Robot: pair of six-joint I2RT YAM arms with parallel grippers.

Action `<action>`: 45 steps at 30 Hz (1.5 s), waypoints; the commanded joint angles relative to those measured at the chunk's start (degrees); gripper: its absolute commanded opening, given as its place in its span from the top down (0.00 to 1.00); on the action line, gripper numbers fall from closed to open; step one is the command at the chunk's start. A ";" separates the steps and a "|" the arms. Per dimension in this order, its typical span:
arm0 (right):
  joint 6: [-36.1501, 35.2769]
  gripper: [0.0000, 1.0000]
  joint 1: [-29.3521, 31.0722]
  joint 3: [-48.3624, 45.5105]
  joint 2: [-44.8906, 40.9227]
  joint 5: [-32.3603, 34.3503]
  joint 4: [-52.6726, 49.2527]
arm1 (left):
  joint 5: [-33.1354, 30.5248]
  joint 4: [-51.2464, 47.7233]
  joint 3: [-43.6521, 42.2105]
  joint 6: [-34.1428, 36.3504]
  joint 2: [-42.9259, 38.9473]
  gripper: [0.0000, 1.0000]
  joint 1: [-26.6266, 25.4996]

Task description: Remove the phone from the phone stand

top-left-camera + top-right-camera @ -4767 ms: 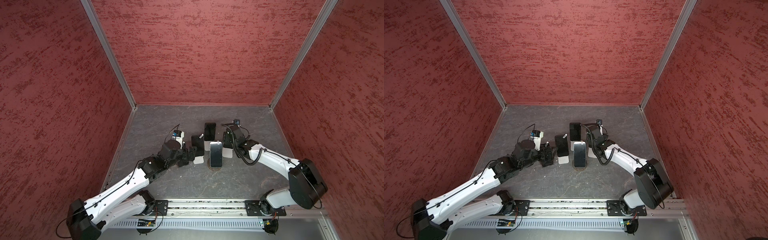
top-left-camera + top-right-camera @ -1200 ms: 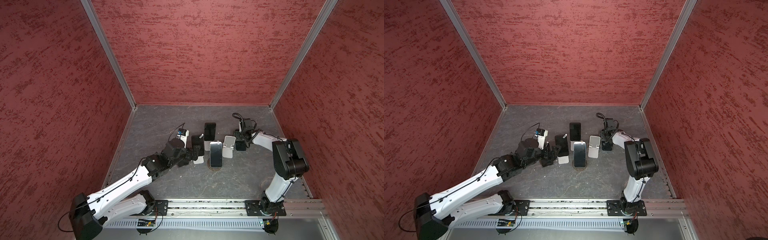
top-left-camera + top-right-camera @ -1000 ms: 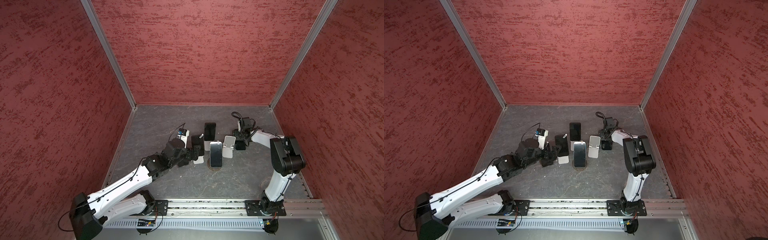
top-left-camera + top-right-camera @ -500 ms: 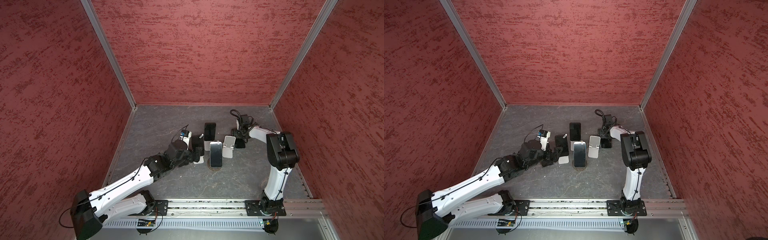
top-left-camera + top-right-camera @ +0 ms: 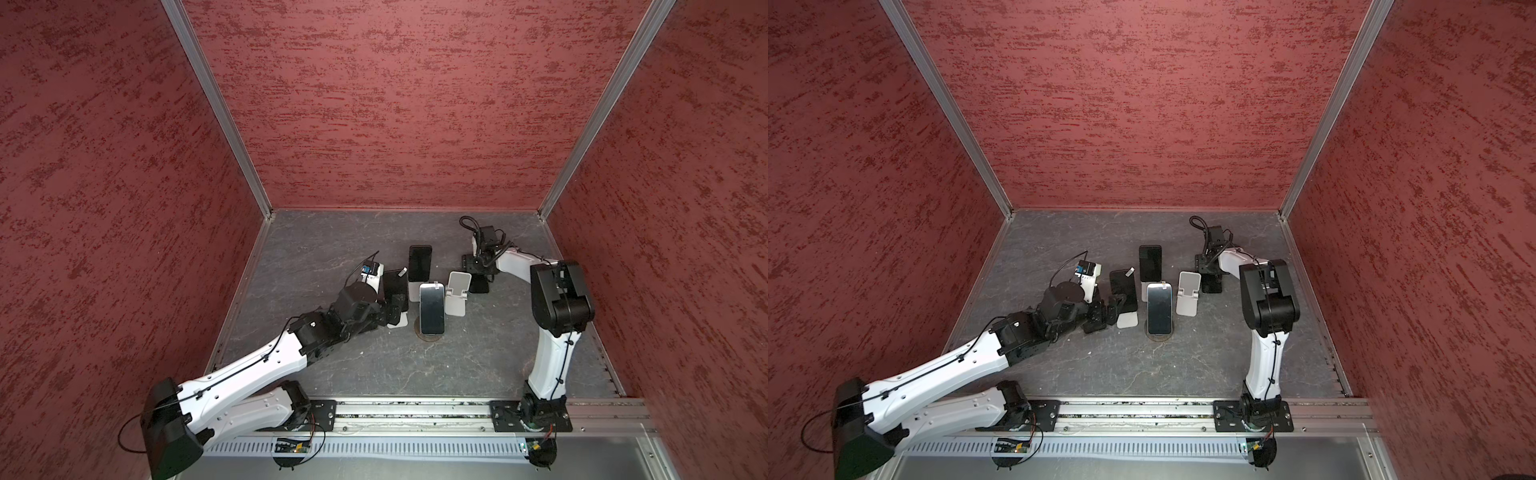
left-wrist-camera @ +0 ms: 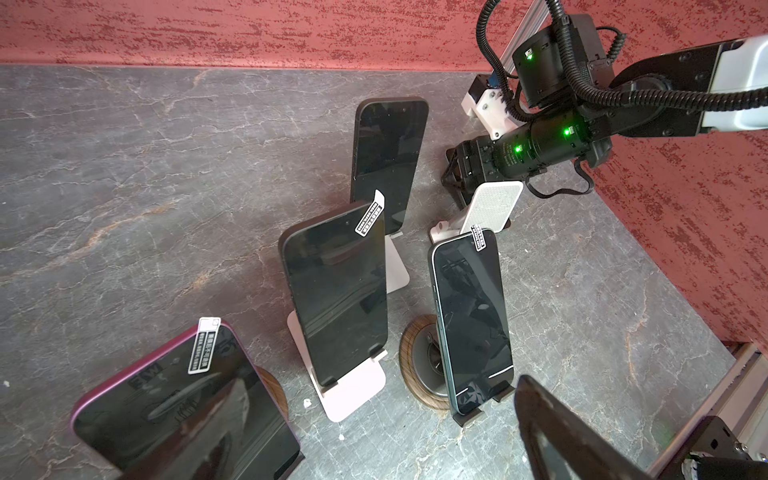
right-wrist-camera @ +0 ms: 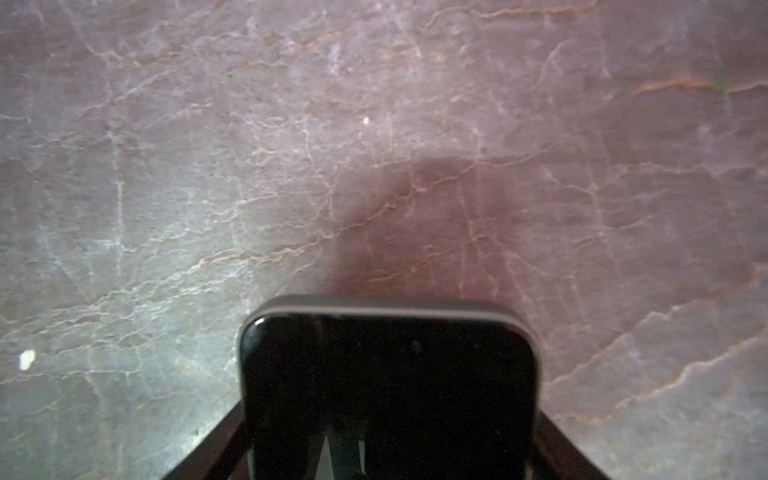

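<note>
Your right gripper (image 5: pixel 477 272) has swung back from the one empty white stand (image 5: pixel 457 297), clamped on the phone (image 7: pixel 386 374), held clear just beside it. Four other phones (image 6: pixel 334 291) lean on four stands (image 6: pixel 353 390). Your left gripper (image 5: pixel 1104 316) is spread wide.

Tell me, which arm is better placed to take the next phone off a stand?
Probably left. The left gripper is open beside the standing phones, closest to the purple phone. The right gripper is busy, shut on a black phone by the empty white stand.
</note>
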 commanded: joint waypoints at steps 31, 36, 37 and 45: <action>1.34 0.33 -0.38 0.12 2.11 8.24 -7.42 | -1.55 3.33 -1.22 2.83 -0.58 0.01 -1.20; 1.19 0.32 -0.32 0.31 2.22 8.08 -8.18 | -1.63 3.79 -1.22 3.17 -0.02 0.01 -1.15; 0.96 0.32 -0.31 0.30 2.31 8.06 -8.21 | -1.55 3.82 -1.14 3.28 0.07 0.01 -1.20; -0.51 0.25 -0.26 -0.41 2.44 5.83 -8.06 | -1.50 4.33 -1.40 3.83 0.19 0.01 -1.29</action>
